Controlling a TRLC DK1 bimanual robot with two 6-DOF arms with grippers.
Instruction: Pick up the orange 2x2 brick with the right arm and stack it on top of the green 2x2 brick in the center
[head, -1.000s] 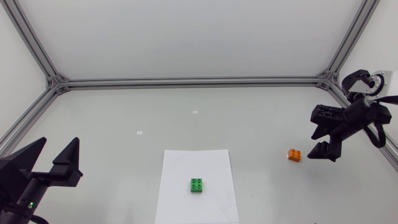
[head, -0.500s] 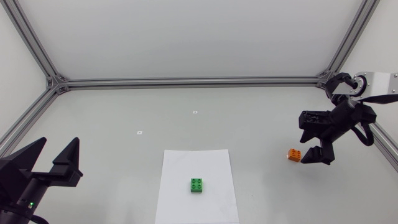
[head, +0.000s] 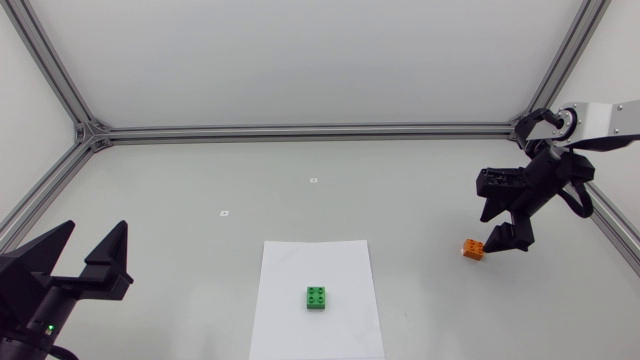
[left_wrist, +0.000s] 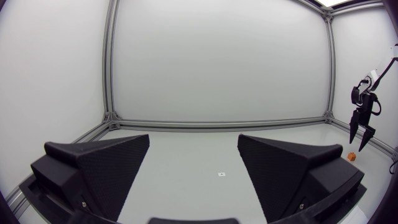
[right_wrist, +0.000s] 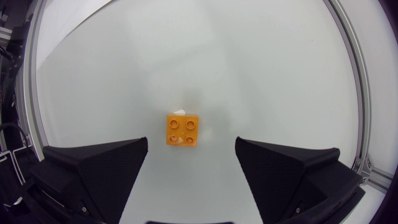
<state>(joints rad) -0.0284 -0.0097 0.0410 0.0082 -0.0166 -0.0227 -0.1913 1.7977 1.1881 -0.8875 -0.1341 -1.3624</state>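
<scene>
orange brick (right_wrist: 183, 129) lies ahead of right gripper (right_wrist: 191, 143) (fingers apart).

The left arm (head: 30, 305) sits low at the near left corner, and the left tool (head: 96, 230) has its fingers spread wide. The right arm (head: 600, 120) enters from the right edge with its wrist bent down. The right tool (head: 489, 234) points downward, fingers apart.

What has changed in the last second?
The right gripper edged slightly closer to the orange brick, fingers open, nothing taken hold of. The orange brick, the green brick on its paper sheet and the left gripper stayed where they were.
</scene>
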